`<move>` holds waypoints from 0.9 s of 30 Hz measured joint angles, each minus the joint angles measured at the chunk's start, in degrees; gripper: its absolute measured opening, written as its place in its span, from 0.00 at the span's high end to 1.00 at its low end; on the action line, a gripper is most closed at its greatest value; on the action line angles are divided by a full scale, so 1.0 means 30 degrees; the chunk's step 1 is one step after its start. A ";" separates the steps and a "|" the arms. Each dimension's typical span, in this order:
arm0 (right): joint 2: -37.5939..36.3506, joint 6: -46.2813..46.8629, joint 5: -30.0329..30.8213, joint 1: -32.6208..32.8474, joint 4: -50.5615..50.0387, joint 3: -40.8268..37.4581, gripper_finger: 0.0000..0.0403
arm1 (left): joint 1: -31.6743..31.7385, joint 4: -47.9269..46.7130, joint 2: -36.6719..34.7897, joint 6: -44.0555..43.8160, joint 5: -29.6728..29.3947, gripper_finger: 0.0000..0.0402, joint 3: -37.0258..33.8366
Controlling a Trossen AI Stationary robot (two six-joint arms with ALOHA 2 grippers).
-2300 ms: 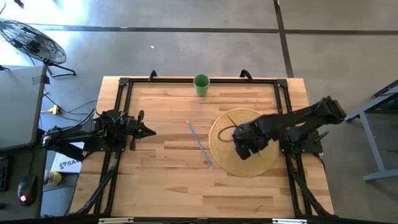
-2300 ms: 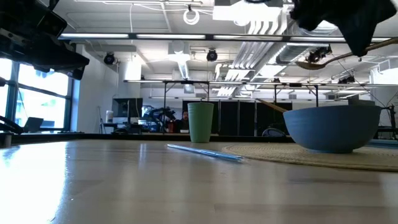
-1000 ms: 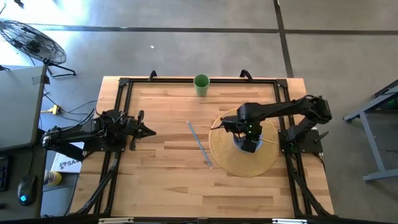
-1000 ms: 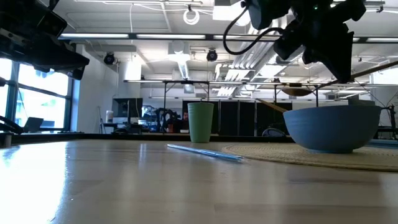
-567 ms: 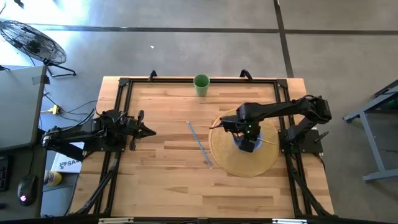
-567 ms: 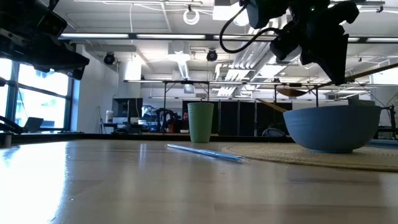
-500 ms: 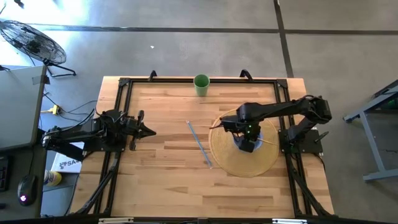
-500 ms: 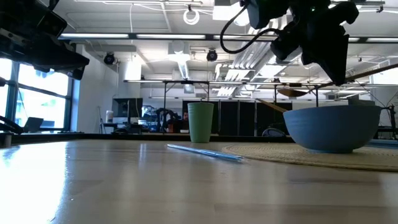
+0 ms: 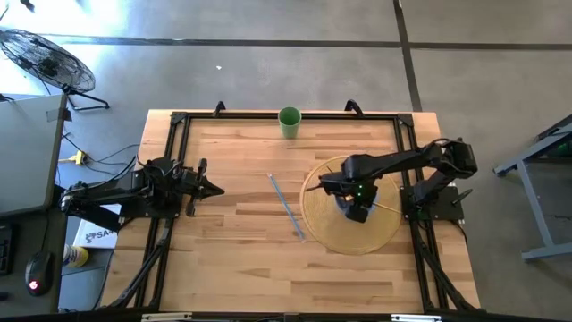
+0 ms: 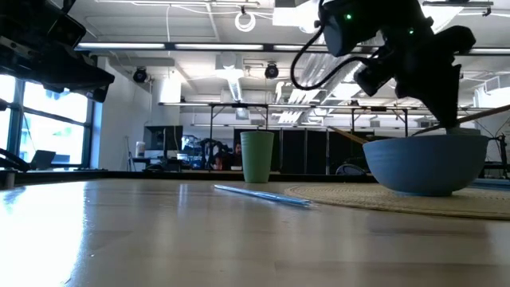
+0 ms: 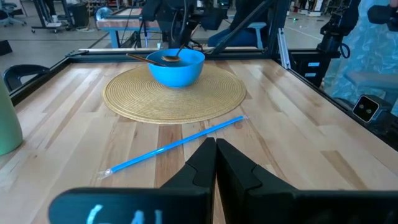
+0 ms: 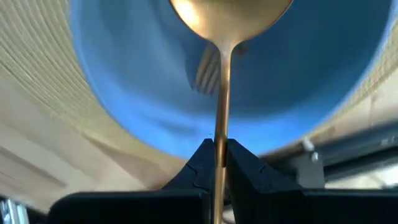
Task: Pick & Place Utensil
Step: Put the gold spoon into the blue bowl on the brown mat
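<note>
My right gripper (image 9: 357,199) is shut on a gold spoon (image 12: 229,15) over the blue bowl (image 9: 358,213), which stands on a round woven mat (image 9: 323,224). In the low view the right gripper (image 10: 453,119) reaches the bowl's (image 10: 426,163) rim. The spoon's scoop end is over the hollow; whether it touches the bowl I cannot tell. A second thin utensil (image 11: 138,56) sticks out over the rim toward the table's left. My left gripper (image 9: 217,189), (image 11: 216,146) waits shut at the table's left side. My right gripper pinches the spoon's handle (image 12: 221,127) between its two fingertips, about midway along. It comes from above, slanting down, and lies across the handle. The scoop end (image 11: 169,59) points into the bowl, and the free handle end (image 10: 488,112) sticks out nearly level toward the table's right.
A blue straw (image 9: 286,206), (image 11: 174,147) lies flat on the wood left of the mat. A green cup (image 9: 290,121), (image 10: 257,156) stands at the far edge. A black frame (image 9: 179,121) runs around the tabletop. Bare wood spans the near half.
My right gripper has come down toward the blue bowl, carrying the spoon with it. The spoon's free handle end has sunk from well above the rim to about rim height. The gripper stays shut on the handle. The bowl, straw and cup have not moved.
</note>
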 joint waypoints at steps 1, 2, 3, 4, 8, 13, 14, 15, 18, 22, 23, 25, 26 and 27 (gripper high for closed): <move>0.0000 -0.0063 0.0040 0.0000 0.0308 0.0000 0.97 | 0.0000 0.0000 0.0003 0.0003 -0.0006 0.98 0.0003; 0.0000 -0.0171 0.0033 -0.0010 0.0565 0.0000 0.97 | 0.0000 0.0000 -0.0001 0.0006 0.0001 0.98 0.0004; 0.0000 -0.0273 0.0031 -0.0027 0.0810 0.0000 0.97 | 0.0000 0.0000 0.0003 0.0006 0.0001 0.98 0.0003; 0.0000 -0.0301 0.0003 -0.0026 0.0980 0.0000 0.97 | 0.0000 0.0000 0.0002 -0.0001 -0.0006 0.98 0.0003; 0.0043 -0.0261 -0.0491 -0.0029 0.0852 0.0000 0.97 | 0.0000 0.0000 0.0003 0.0003 0.0001 0.98 0.0006; 0.0058 0.0013 -0.0512 -0.0022 0.0710 0.0000 0.97 | 0.0000 0.0000 -0.0001 0.0004 -0.0004 0.98 -0.0001; 0.0058 -0.0030 -0.0557 -0.0025 0.0712 0.0000 0.97 | 0.0000 0.0000 0.0006 0.0006 -0.0006 0.98 0.0006; 0.0058 -0.0096 -0.0612 -0.0028 0.0766 0.0000 0.97 | 0.0000 0.0000 -0.0001 0.0006 0.0001 0.98 0.0006; 0.0064 -0.0090 -0.0618 -0.0022 0.0917 0.0000 0.97 | 0.0000 0.0000 -0.0001 0.0004 -0.0002 0.98 0.0002; 0.0066 0.0048 -0.0521 0.0085 0.0888 0.0000 0.97 | 0.0000 0.0000 0.0000 0.0006 0.0001 0.98 -0.0001; 0.0073 0.0050 -0.0537 0.0102 0.0888 0.0000 0.97 | 0.0000 0.0000 0.0006 0.0006 -0.0006 0.98 0.0006; 0.0073 0.0071 -0.0585 0.0102 0.0898 0.0000 0.97 | 0.0000 0.0000 0.0005 0.0003 -0.0002 0.98 -0.0001; 0.0073 0.0084 -0.0572 0.0102 0.0888 0.0000 0.97 | 0.0000 0.0000 0.0001 0.0001 0.0001 0.98 0.0006; 0.0073 0.0077 -0.0573 0.0102 0.0873 0.0000 0.97 | 0.0000 0.0000 -0.0001 0.0006 -0.0001 0.98 0.0005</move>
